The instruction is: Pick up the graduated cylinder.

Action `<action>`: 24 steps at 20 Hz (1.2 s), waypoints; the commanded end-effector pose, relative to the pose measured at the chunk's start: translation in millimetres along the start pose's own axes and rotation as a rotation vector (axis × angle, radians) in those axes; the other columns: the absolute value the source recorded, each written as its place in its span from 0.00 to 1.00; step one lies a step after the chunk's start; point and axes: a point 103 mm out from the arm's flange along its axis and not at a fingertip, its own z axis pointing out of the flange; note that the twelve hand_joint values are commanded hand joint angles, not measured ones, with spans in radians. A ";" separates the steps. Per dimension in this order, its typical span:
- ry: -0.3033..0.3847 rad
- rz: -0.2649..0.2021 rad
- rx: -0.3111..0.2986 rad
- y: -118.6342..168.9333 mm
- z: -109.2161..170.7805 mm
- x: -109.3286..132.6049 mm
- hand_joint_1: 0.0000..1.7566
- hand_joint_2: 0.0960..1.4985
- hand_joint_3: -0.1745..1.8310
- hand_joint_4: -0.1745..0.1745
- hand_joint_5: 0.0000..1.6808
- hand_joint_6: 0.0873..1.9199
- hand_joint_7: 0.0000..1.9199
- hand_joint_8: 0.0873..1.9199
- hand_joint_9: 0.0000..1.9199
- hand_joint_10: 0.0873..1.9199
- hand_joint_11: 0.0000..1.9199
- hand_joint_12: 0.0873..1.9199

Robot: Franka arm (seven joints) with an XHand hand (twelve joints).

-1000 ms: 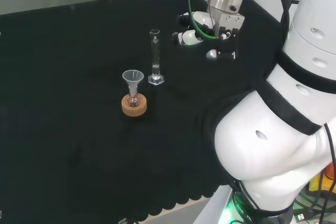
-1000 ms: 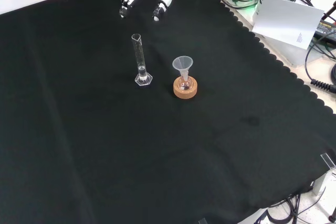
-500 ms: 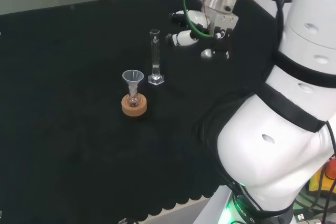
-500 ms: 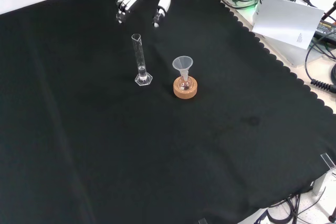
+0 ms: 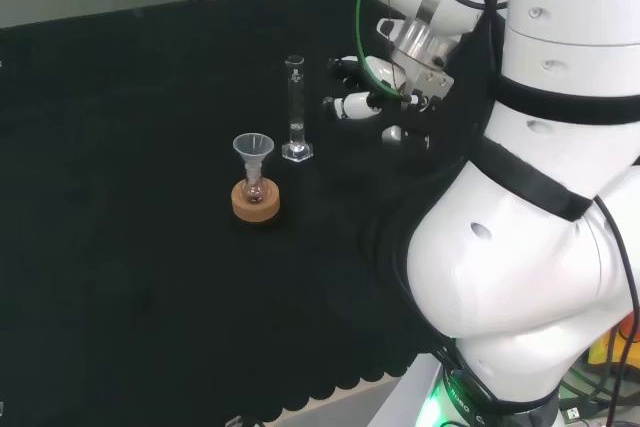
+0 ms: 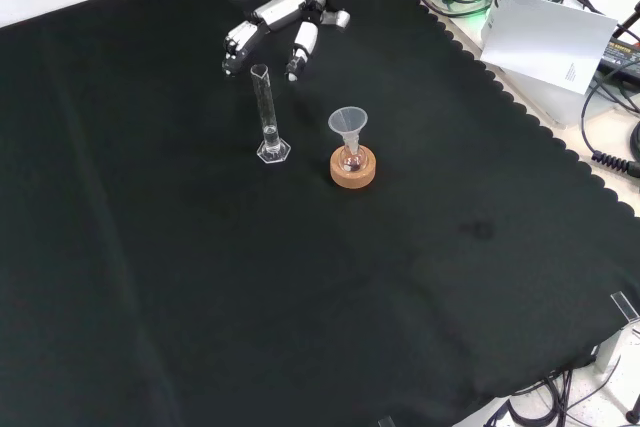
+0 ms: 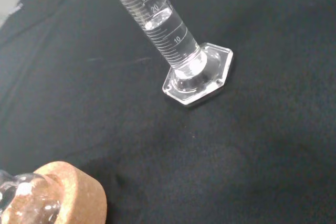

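A clear glass graduated cylinder (image 5: 295,107) (image 6: 267,115) (image 7: 163,30) stands upright on its hexagonal foot on the black cloth, with a little clear liquid at the bottom. The hand (image 5: 372,99) (image 6: 272,17) hovers open just right of the cylinder in the head view and just beyond its top in the front view, fingers spread and apart from the glass. It holds nothing.
A small flask with a clear funnel (image 5: 253,150) (image 6: 348,125) in its neck sits on a cork ring (image 5: 255,201) (image 6: 353,167) (image 7: 63,195), close beside the cylinder. The arm's white links (image 5: 540,197) stand at the head view's right. Black cloth (image 6: 300,297) spreads wide around.
The hand has come down and closer to the cylinder, leftward in the head view and lower in the front view. The cylinder and flask have not moved.
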 end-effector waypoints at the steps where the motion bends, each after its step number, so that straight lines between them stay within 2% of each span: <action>1: 0.136 -0.112 -0.032 13.6 16.2 -3.5 0.48 0.62 0.08 0.38 0.24 0.00 0.10 0.30 0.19 0.31 0.06 0.71; 5: 0.156 -0.152 -0.030 14.5 19.9 -3.7 0.49 0.61 0.07 0.38 0.25 0.00 0.12 0.30 0.22 0.30 0.08 0.70; 13: 0.279 -0.200 -0.004 25.6 31.1 1.0 0.52 0.61 0.04 0.38 0.28 0.00 0.17 0.28 0.28 0.26 0.13 0.68; 17: 0.342 -0.242 0.008 34.9 38.7 5.2 0.54 0.61 0.03 0.38 0.28 0.00 0.16 0.28 0.28 0.26 0.14 0.68; 24: 0.388 -0.278 -0.001 43.9 49.5 16.3 0.56 0.63 0.00 0.38 0.27 0.00 0.14 0.27 0.26 0.25 0.16 0.67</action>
